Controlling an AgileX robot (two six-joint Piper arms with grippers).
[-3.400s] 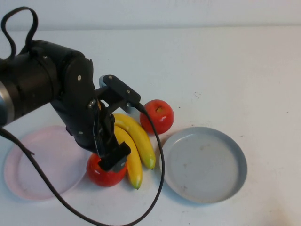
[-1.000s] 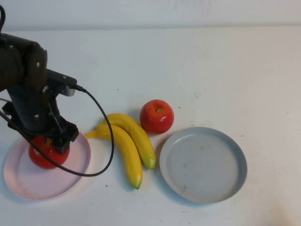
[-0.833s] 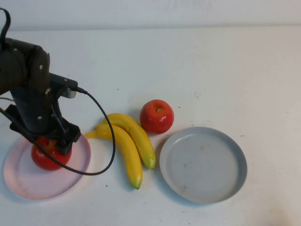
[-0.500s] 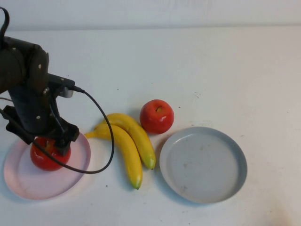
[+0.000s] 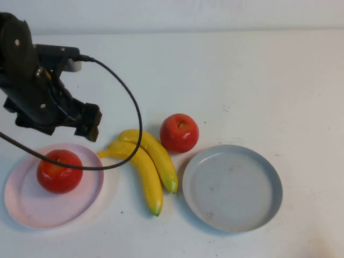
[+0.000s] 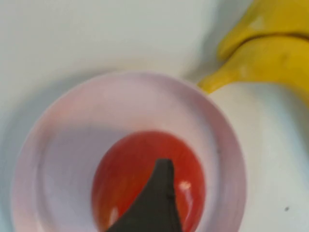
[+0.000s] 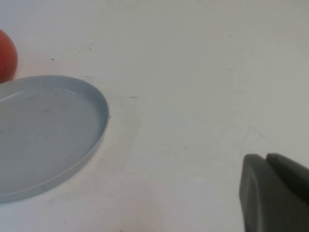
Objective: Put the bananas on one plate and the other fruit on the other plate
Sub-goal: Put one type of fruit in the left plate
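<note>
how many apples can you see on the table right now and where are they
2. One apple sits on the pink plate, below the raised, open left gripper. The other apple rests on the table between the bananas and the empty grey plate. None appear hidden.

The white worktop [image 5: 242,80] carries the bananas [image 5: 146,164] at its middle. A red apple [image 5: 179,132] sits just right of them, a grey-blue plate [image 5: 232,187] further right, and a pale pink plate [image 5: 32,207] to their left.
</note>
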